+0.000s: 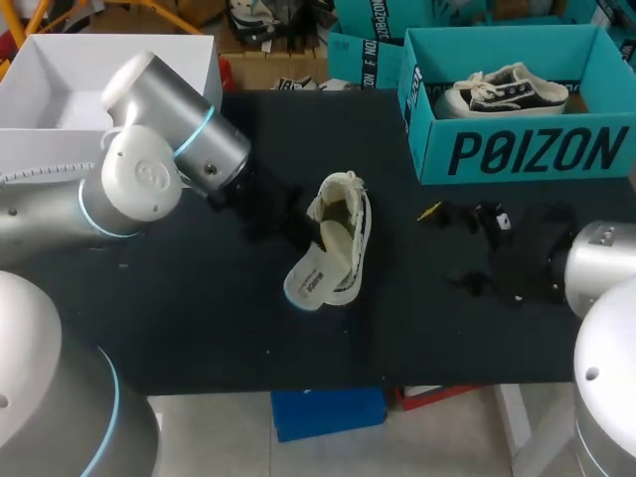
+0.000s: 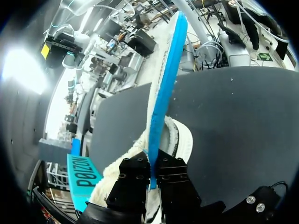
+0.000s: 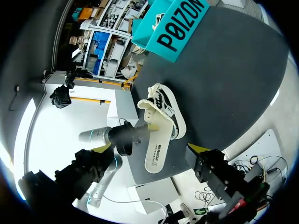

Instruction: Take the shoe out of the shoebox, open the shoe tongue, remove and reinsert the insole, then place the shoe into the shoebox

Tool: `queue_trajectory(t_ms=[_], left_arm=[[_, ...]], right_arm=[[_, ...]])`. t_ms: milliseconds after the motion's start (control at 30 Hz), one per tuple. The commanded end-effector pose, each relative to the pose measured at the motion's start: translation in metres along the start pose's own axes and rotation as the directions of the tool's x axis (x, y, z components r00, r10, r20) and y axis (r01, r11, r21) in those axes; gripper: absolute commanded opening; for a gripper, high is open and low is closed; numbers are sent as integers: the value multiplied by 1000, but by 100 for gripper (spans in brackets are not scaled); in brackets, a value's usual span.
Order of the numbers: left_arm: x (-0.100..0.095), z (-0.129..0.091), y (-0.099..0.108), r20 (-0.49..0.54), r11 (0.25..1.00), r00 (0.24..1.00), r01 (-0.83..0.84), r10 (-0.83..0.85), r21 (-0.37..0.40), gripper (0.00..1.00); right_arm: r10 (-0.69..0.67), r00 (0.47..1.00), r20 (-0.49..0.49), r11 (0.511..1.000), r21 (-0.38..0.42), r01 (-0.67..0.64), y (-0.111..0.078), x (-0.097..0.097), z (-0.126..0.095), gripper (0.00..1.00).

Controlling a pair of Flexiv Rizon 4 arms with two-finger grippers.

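Observation:
A cream and black shoe (image 1: 348,224) stands upright in the middle of the black table (image 1: 199,318). Its white insole (image 1: 313,280) sticks out of the opening toward the table's front edge. From the left, my left gripper (image 1: 296,229) is shut on the insole. In the left wrist view its black fingers (image 2: 150,173) pinch the blue-edged insole (image 2: 163,93), with the shoe (image 2: 183,140) just beyond. My right gripper (image 1: 447,248) stands open to the right of the shoe, holding nothing. The right wrist view looks between its spread fingers (image 3: 148,150) at the shoe (image 3: 164,106) and insole (image 3: 156,151).
The teal shoebox (image 1: 517,149) stands at the back right with a second black and white shoe (image 1: 502,91) inside. A white open box (image 1: 60,89) sits at the back left, behind my left arm. Bare table lies in front of the shoe.

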State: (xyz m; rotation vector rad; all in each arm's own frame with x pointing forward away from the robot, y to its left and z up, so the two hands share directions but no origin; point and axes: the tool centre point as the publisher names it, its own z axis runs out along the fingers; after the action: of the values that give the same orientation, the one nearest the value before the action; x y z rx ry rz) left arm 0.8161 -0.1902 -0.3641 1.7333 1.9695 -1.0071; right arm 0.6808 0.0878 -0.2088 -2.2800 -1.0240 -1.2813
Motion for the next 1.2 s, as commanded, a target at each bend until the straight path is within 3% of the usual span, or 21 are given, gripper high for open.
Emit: queue_trajectory(t_ms=[33, 567, 1200], left_arm=[[-3, 3, 5, -9, 1000, 1000, 0, 0, -17, 0], [-11, 18, 20, -6, 998, 1000, -16, 15, -53, 0], [-15, 15, 40, -34, 987, 998, -55, 50, -149, 0]], right_arm=[[35, 999, -26, 991, 132, -32, 0, -8, -5, 100], [35, 999, -26, 991, 132, -32, 0, -8, -5, 100], [35, 999, -26, 991, 132, -32, 0, -8, -5, 100]])
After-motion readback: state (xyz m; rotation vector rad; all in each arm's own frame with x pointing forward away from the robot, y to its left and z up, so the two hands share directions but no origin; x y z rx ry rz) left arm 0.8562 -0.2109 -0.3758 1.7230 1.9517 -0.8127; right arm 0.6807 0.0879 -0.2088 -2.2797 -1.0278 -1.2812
